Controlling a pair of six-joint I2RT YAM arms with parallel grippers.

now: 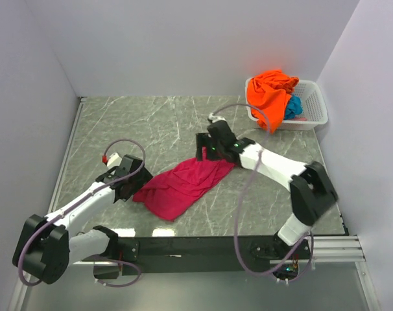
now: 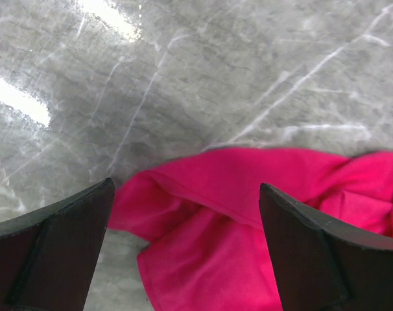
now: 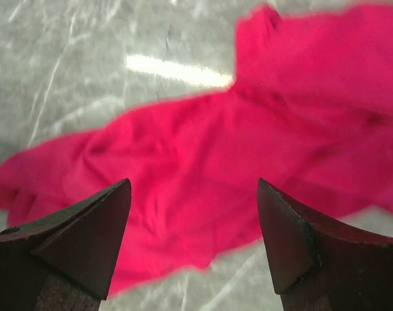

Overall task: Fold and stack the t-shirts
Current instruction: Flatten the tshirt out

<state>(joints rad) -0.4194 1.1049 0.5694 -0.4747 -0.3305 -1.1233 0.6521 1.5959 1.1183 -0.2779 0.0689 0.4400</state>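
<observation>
1. The pink shirt (image 1: 183, 184) lies crumpled and unfolded near the middle of the table (image 1: 151, 123), stretched from lower left to upper right.
2. The left gripper (image 1: 127, 188) sits at the shirt's left end. Its fingers stand wide apart with nothing between them, and the wrist view shows the edge of the cloth below them.
3. The right gripper (image 1: 205, 153) is over the shirt's upper right end. Its fingers are also spread and hold nothing, with the cloth lying loose beneath.
4. The basket (image 1: 316, 120) stands at the far right corner of the table, well apart from the pink shirt.
5. The orange shirt (image 1: 271, 91) is heaped in the basket and hangs over its near rim. The teal shirt (image 1: 294, 107) is bunched beside it inside the basket.
</observation>
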